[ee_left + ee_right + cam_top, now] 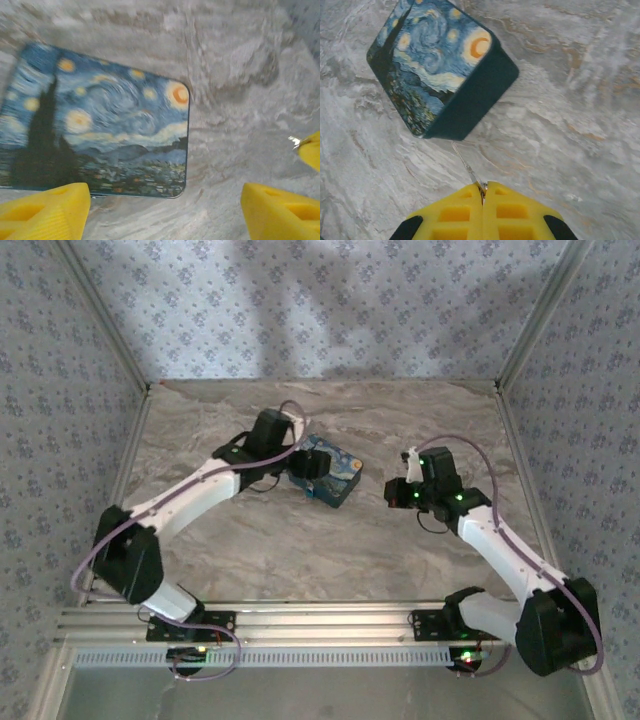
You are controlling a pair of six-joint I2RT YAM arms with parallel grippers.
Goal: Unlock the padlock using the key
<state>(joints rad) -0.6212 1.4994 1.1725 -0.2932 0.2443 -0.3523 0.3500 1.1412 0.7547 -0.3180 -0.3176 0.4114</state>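
Left gripper [162,204]: yellow fingers [47,212] spread wide, nothing between them. One finger over the near edge of the painted box [100,125], the other over bare tabletop.

Right gripper [483,186]: yellow pads [512,215] pressed together, pinching the key [468,170], a thin silver sliver sticking forward out of the fingertips. Key tip aimed at the box's dark side wall, ending right at its bottom edge; touching or not, cannot tell.

Box: rectangular with rounded corners, blue-and-yellow swirl print with a crescent moon on the lid, dark teal sides. Lying flat, lid up, on the marble-look tabletop [300,550], askew to the table edges, roughly mid-table.

From the top camera: left arm reaching in from the left, wrist over the box's left end. Right arm bent in from the right, wrist just right of the box, a strip of bare table between. Green lights lit on the right wrist. Floral-patterned walls [330,310] on three sides of the table.
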